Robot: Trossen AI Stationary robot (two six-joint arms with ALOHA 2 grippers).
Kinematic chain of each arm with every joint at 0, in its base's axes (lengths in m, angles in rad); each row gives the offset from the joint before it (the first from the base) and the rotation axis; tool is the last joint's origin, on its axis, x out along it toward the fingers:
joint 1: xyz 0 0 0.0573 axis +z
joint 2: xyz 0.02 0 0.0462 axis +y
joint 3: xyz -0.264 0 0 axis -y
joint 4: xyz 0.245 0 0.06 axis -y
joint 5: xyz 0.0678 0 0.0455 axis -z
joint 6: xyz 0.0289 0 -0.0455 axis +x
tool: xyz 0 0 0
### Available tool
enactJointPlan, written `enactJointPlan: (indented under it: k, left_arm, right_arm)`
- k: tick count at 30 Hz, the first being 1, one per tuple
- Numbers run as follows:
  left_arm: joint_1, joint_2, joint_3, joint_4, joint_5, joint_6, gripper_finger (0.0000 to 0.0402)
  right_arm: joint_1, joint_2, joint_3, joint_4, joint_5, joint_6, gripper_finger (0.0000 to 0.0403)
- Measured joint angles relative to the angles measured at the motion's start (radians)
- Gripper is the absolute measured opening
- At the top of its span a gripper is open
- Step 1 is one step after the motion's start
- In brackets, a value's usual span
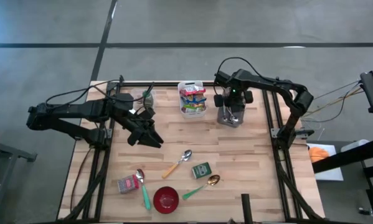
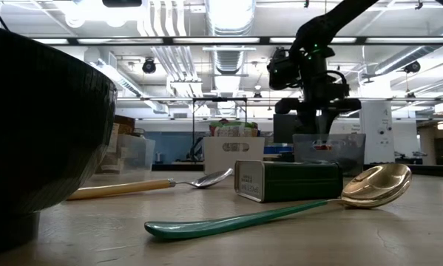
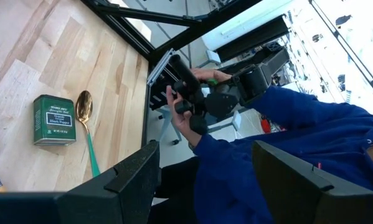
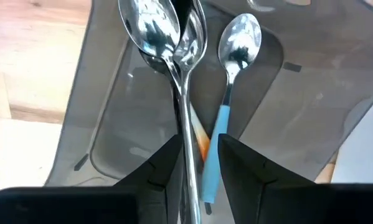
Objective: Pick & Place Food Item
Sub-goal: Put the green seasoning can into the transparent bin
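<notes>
A white bin point(image 1: 192, 98) of colourful snack packets stands at the table's far middle. A green tin point(image 1: 201, 169) and a reddish packet point(image 1: 128, 183) lie toward the near edge. My right gripper point(image 1: 231, 115) points down into a grey see-through bin point(image 4: 105, 130) that holds several spoons. Its fingers stand slightly apart point(image 4: 200, 171), with a silver spoon's handle point(image 4: 186, 124) and a blue one point(image 4: 217, 143) rising between them. My left gripper point(image 1: 150, 138) hovers open over the table's left middle, nothing between its fingers point(image 3: 205, 180). My right gripper comes from above, pointing down, with the silver spoon's handle point(image 4: 187, 174) running along the gap between its fingers. I cannot tell whether either finger touches it. The spoon's bowl lies on the other spoons in the bin.
Near the front edge lie a red bowl point(image 1: 166, 199), a wooden-handled spoon point(image 1: 177, 163), a gold spoon with a green handle point(image 1: 202, 186) and another green-handled spoon point(image 1: 142, 186). A clear container point(image 1: 139, 99) stands far left. A person in a blue sleeve point(image 3: 286, 124) is beyond the table.
</notes>
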Motion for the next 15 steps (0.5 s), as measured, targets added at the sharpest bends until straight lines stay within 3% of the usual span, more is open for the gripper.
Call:
enactJointPlan:
  k: [4,8,10,15]
  left_arm:
    - [0.0,0.0,0.0,0.0,0.0,0.0,0.0258]
    - [0.0,0.0,0.0,0.0,0.0,-0.002,0.0258]
    - [0.0,0.0,0.0,0.0,0.0,-0.002,0.0258]
    - [0.001,0.0,0.0,0.0,0.0,-0.002,0.0258]
  right_arm:
    - [0.015,-0.04,-0.001,-0.012,-0.064,0.106,0.01]
    - [0.041,-0.138,0.032,-0.065,-0.236,0.36,0.0097]
    - [0.058,-0.201,0.046,-0.071,-0.353,0.593,0.0089]
    - [0.085,-0.346,0.051,0.05,-0.779,1.501,0.0057]
